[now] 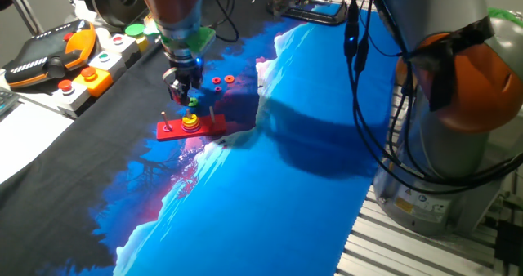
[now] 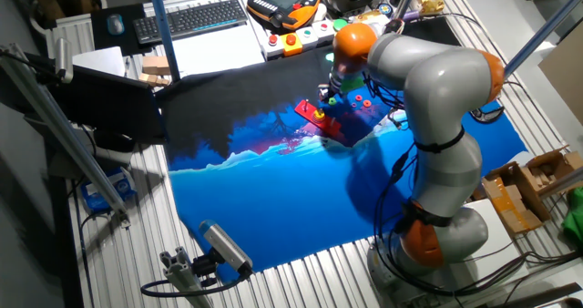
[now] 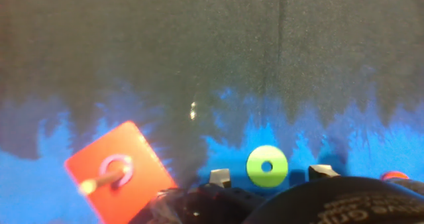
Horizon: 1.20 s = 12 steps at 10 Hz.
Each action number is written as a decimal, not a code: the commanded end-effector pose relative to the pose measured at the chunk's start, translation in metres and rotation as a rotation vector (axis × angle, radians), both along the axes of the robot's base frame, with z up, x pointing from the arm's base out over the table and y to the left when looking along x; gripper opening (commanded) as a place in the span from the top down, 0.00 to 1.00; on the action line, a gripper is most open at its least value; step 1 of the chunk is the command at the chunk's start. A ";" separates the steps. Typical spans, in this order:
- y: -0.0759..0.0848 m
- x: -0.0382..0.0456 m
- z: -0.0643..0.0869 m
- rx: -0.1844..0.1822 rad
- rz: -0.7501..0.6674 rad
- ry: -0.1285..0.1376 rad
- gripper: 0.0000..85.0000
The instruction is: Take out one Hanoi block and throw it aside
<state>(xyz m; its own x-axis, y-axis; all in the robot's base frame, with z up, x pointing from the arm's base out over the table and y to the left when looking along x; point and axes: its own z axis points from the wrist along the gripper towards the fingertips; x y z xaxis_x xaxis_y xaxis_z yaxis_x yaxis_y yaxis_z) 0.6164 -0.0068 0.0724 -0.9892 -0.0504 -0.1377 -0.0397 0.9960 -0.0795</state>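
Observation:
The green Hanoi block [image 3: 267,166] faces the hand camera flat, midway between my two fingertips [image 3: 218,177] without touching either. In one fixed view it [image 1: 193,102] shows just under my gripper [image 1: 184,90], above the red peg base [image 1: 192,129]. It lies on the cloth. The gripper [image 3: 268,176] is open. Yellow and orange rings [image 1: 190,122] sit stacked on the base's middle peg. The base corner with a pink-ringed peg [image 3: 99,181] shows at lower left in the hand view.
Small red rings [image 1: 222,82] lie on the dark cloth behind the base; one [image 3: 395,176] shows at the hand view's right edge. A control pendant [image 1: 57,60] and button box [image 1: 98,68] stand at back left. The blue cloth [image 1: 286,186] covers the table.

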 end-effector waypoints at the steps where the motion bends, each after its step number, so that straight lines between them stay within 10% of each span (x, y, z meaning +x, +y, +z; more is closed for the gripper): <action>1: 0.000 -0.0035 0.006 0.003 -0.003 0.001 0.35; 7: 0.032 -0.0409 0.055 0.027 0.004 0.036 0.84; 12: 0.043 -0.0557 0.065 0.067 0.004 0.057 0.99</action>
